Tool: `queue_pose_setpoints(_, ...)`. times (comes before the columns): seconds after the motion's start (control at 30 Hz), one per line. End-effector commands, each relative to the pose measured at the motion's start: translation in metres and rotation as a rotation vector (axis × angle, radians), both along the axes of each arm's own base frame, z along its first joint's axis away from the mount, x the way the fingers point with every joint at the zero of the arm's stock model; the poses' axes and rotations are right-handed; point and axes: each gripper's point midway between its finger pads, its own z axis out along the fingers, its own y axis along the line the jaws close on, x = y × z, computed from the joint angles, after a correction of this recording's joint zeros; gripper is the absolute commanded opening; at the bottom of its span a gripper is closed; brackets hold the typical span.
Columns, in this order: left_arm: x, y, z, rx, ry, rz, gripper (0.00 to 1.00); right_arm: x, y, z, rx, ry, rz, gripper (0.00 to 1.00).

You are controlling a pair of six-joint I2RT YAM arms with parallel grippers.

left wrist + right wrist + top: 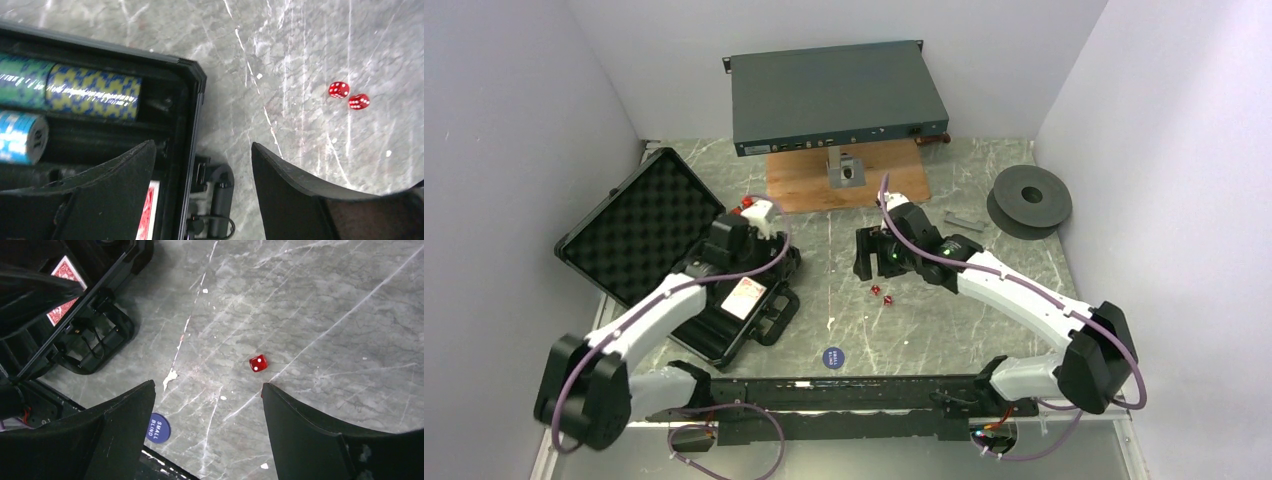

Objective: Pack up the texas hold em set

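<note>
While its jaws stand apart and empty, the right gripper [207, 390] hangs over a tiny red plastic die [258, 363] on the grey marble table [325, 300], probably to pick it; the left gripper [202, 147], also apart and empty, hovers at the edge of the open black foam-lined briefcase [639, 225].

Red dice [338, 89] (white pips), black case [639, 225], blue disc [159, 428], grey veined tabletop [310, 300]
</note>
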Motion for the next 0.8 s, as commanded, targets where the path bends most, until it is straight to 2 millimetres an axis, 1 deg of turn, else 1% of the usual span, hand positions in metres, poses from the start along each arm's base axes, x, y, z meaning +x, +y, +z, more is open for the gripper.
queue_pose_setpoints(0.0,0.033,-0.025,0.009,0.061,-0.089,-0.083,0.74,-0.001,-0.006,0.011,0.020,-0.043,-0.010,0.82)
queue_pose_setpoints(0.13,0.041,-0.027,-0.013,0.113,-0.052,-0.101,0.73,-0.006,-0.014,0.014,0.023,-0.060,-0.009,0.82)
queue_pose_setpoints(0.3,0.046,-0.029,-0.039,0.154,0.010,-0.110,0.66,-0.007,-0.020,0.015,0.017,-0.071,-0.008,0.82)
queue_pose_setpoints(0.43,0.045,-0.033,-0.053,0.145,0.041,-0.108,0.62,-0.007,-0.023,0.014,0.010,-0.074,-0.009,0.82)
queue_pose_setpoints(0.47,0.044,-0.035,-0.054,0.142,0.043,-0.111,0.59,-0.006,-0.023,0.014,0.008,-0.075,-0.010,0.82)
queue_pose_setpoints(0.5,0.044,-0.037,-0.055,0.140,0.044,-0.117,0.52,-0.007,-0.024,0.013,0.005,-0.075,-0.009,0.82)
queue_pose_setpoints(0.53,0.043,-0.039,-0.057,0.140,0.048,-0.119,0.40,-0.006,-0.025,0.012,0.002,-0.074,-0.010,0.82)
queue_pose_setpoints(0.6,0.045,-0.044,-0.059,0.143,0.064,-0.128,0.07,-0.007,-0.025,0.009,0.001,-0.069,-0.010,0.82)
queue_pose_setpoints(0.63,0.046,-0.046,-0.061,0.145,0.076,-0.132,0.00,-0.008,-0.025,0.007,0.000,-0.066,-0.010,0.82)
queue_pose_setpoints(0.73,0.046,-0.054,-0.068,0.151,0.097,-0.152,0.00,-0.010,-0.026,0.004,0.001,-0.057,-0.010,0.82)
queue_pose_setpoints(0.77,0.046,-0.060,-0.069,0.142,0.098,-0.160,0.00,-0.011,-0.027,0.003,0.001,-0.053,-0.011,0.82)
